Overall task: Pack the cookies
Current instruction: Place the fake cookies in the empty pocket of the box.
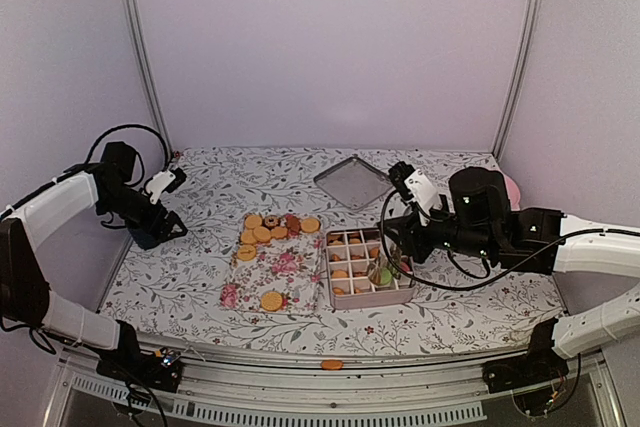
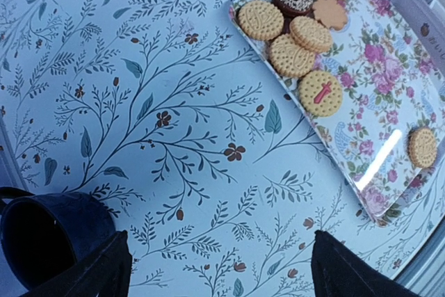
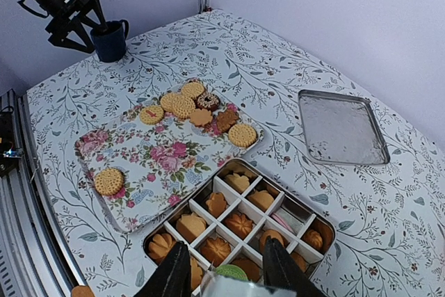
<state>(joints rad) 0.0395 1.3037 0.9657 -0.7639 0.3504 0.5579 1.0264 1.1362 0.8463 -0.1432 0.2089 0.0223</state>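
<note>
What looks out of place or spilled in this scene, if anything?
One orange cookie lies alone on the metal rail at the table's near edge, off the floral tray and outside the divided tin. The other cookies sit on the tray or in the tin, so this one looks dropped.

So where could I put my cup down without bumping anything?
Bare cloth between the mug and the floral tray, and behind the tray left of the lid. Crowded: the cookies at the tray's far end, and the tin.
</note>
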